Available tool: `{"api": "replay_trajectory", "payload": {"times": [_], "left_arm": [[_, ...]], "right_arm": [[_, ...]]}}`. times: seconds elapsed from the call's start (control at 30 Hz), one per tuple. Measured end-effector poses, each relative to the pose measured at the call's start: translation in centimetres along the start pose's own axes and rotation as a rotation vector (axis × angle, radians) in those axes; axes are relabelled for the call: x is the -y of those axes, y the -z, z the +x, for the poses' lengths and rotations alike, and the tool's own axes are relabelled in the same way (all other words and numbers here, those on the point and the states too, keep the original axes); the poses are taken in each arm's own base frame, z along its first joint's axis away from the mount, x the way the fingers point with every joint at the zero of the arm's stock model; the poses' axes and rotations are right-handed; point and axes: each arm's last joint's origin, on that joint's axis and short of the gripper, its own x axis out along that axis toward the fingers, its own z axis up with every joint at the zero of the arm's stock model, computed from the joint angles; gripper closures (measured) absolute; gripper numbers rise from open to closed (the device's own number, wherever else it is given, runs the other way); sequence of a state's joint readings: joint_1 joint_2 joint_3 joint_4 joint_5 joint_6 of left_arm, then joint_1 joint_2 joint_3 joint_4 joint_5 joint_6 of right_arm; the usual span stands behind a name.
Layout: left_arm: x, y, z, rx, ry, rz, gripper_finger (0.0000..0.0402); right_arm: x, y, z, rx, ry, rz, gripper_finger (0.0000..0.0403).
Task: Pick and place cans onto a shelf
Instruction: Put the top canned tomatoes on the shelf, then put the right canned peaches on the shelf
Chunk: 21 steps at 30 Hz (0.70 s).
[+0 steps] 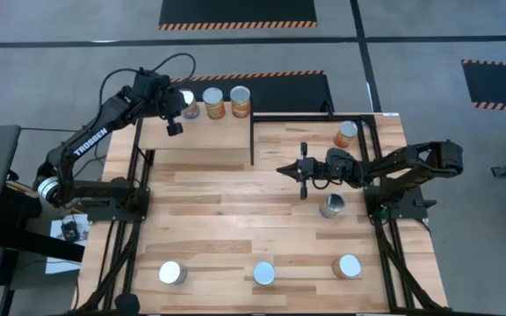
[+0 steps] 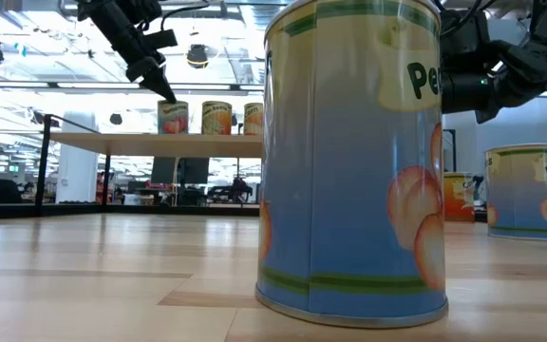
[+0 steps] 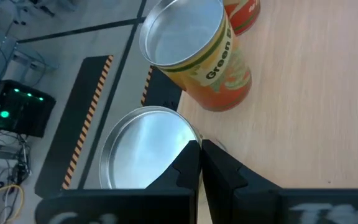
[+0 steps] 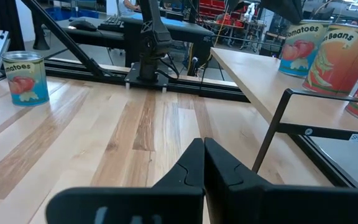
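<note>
Cans [image 1: 213,103] stood three in a row on the shelf [image 1: 200,140]. Both arms' jaws were pressed together, holding nothing.

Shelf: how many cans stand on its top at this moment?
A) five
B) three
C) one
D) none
B: the high view shows three cans in a row along the far edge of the shelf, with the left pincer shut and empty right beside the leftmost one.
</note>
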<state>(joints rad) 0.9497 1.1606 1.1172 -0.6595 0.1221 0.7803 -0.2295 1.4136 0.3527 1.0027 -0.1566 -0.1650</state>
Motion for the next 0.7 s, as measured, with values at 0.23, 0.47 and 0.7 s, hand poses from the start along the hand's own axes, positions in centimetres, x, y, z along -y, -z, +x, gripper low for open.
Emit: {"api": "replay_trajectory", "payload": {"times": [0.23,0.47,0.7], "left_arm": [[-0.04,0.02,-0.07,-0.009,-0.014,-0.007,0.0367],[-0.10,-0.04,-0.07,-0.003,-0.020,-0.008,0.0326],[0.19,-0.57,-0.45,0.035,-0.024,0.009,0.0319]], "right_arm": [[0.00,0.00,0.00,0.000,0.000,0.000,0.0388],[0.00,0.00,0.00,0.000,0.000,0.000,0.0388],[-0.01,0.00,0.00,0.000,0.000,0.000,0.0388]]}}
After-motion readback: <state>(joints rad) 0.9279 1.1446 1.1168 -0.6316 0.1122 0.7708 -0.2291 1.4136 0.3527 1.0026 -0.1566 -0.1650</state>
